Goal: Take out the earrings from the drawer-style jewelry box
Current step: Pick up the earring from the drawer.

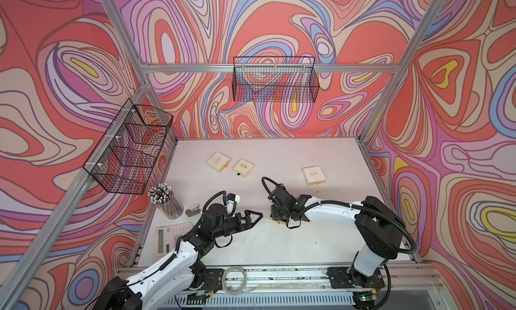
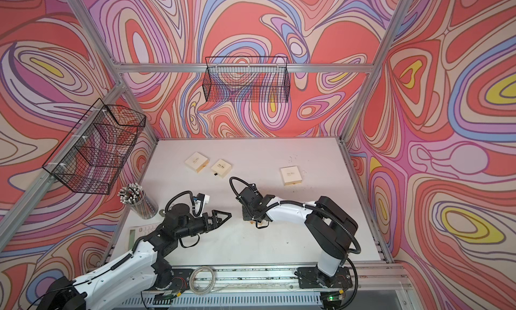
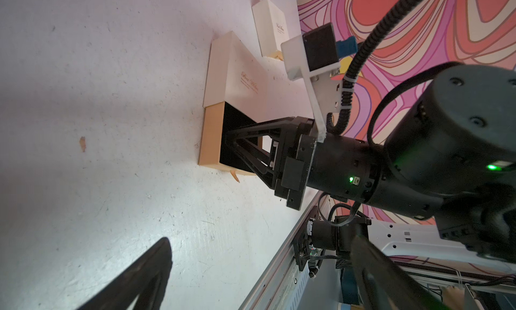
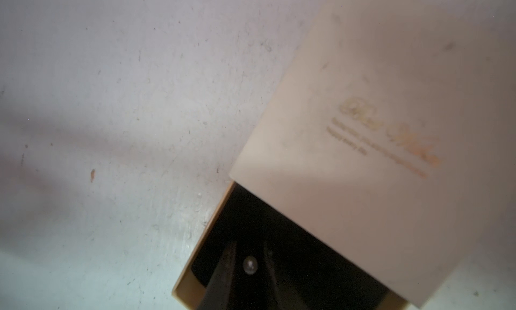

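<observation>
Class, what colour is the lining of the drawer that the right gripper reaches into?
The lining is black, with a tan rim; clearest in the right wrist view.

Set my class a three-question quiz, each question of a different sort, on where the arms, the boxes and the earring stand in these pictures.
1. Besides the open box under the right arm, how many cream boxes lie on the table in both top views?
2. True or false: the left pincer is shut on a box.
3. In the right wrist view, the pearl earring lies: A) on the table; B) in the pulled-out drawer, between the tips of the right pincer; C) in the left pincer.
Key: 1 three; 2 false, it is open and empty; 3 B.
</observation>
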### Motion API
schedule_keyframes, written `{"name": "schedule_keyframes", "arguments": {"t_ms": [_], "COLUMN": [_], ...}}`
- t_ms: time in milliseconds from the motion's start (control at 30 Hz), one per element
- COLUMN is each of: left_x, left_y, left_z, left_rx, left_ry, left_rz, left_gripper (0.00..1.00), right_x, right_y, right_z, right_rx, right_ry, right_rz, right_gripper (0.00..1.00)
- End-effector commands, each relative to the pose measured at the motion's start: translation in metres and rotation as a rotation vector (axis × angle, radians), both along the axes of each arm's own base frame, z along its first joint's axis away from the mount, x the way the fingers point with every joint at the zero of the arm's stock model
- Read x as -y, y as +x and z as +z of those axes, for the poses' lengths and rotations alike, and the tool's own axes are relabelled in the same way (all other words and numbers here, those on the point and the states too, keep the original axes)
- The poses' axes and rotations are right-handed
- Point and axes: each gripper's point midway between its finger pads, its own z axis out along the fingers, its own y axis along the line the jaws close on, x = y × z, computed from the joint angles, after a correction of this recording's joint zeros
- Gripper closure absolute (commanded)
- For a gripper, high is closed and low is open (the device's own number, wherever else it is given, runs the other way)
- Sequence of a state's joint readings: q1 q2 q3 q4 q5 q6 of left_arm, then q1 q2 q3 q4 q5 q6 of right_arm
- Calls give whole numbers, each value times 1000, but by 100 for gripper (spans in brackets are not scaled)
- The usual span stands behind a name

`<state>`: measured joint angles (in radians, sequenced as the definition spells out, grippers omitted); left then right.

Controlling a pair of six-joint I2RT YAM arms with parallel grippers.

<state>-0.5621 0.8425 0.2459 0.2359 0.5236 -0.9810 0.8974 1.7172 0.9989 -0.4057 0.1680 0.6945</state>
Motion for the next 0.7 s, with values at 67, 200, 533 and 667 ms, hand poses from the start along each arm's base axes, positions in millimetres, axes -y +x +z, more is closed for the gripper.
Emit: {"name": "schedule_keyframes", "arguments": {"t_ms": [67,200,533,667], "left_x": [0,1,2,2], "left_y": [3,4,7,8], "left_z": [1,1,3,4], "left_rx": [3,1,5,7], "left_ry": [-15,-16,-20,-17], "left_rz": [13,12,18,16], "left_gripper": [0,0,0,0], "right_x": [5,6,6,4], "right_y": [-2,-2,-2,-2], "right_z": [-5,-3,3,10], "right_rx": [7,24,52,63], "right_ry": [-55,-74,-92,-59], "right_rz": [-20,-23,-24,-28], "right_gripper": [81,83,90,92]}}
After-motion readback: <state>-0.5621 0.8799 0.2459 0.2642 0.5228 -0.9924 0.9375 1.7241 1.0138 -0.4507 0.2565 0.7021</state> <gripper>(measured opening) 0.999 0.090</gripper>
